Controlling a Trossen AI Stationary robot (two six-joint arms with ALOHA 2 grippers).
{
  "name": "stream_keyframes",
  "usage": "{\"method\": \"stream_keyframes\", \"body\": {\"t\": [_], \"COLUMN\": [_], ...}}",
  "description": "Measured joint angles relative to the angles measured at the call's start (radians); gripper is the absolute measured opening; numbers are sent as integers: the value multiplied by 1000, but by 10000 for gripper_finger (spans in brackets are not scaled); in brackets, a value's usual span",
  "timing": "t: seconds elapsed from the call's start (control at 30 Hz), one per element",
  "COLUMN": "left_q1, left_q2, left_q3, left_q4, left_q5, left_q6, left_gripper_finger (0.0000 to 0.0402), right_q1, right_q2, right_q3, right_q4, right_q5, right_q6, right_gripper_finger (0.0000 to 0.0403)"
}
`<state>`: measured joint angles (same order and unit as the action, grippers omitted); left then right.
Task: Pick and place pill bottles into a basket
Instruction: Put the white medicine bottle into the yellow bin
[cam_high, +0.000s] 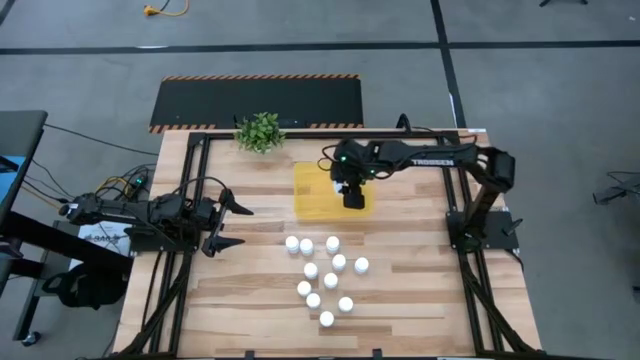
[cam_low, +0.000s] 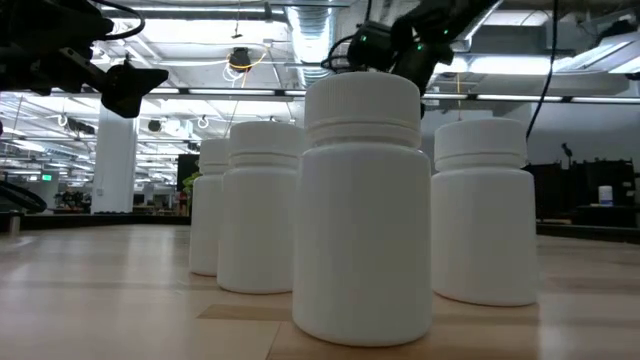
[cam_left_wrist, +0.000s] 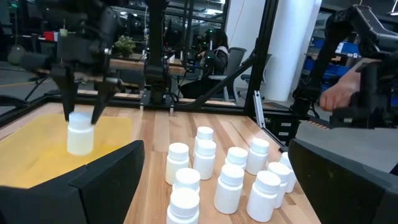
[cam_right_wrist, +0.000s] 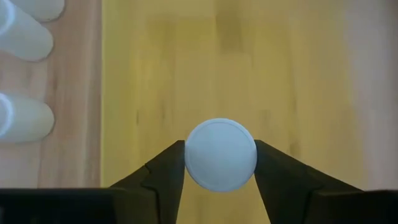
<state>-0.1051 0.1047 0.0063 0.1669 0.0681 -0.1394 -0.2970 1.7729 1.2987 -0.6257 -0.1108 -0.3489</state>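
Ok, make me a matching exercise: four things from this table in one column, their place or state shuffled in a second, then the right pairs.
Things:
1. right gripper
2. left gripper
3. potted plant
4. loose bottles

Places or states:
A. standing on the bare wood, outside the yellow tray
B. open and empty, at the table's left side
C. at the table's far edge
D. over the yellow tray, fingers on a bottle's cap

Pairs: 1-D, 2-B, 3-C, 4-A
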Motion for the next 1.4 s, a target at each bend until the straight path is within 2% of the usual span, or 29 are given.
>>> {"method": "stream_keyframes", "body": {"t": [0.17,0.43,0.73,1.17,1.4], "left_q1": [0,0,0,0,0], "left_q2": [0,0,0,0,0], "left_q3": [0,0,0,0,0], "left_q4": [0,0,2,3,3], "left_q5": [0,0,0,0,0], "left_q6": [0,-6,-7,-7,-7], "left_gripper_finger": [386,386,386,386,386], "right_q1": [0,0,2,3,3], "right_q2": [44,82,82,82,81], "right_q3": [0,0,0,0,25], "right_q4": [18,15,16,13,7], "right_q5": [-23,-23,-22,-20,3], "right_q6": [0,0,-2,-1,-14], "right_gripper_finger": [158,178,171,240,250]}}
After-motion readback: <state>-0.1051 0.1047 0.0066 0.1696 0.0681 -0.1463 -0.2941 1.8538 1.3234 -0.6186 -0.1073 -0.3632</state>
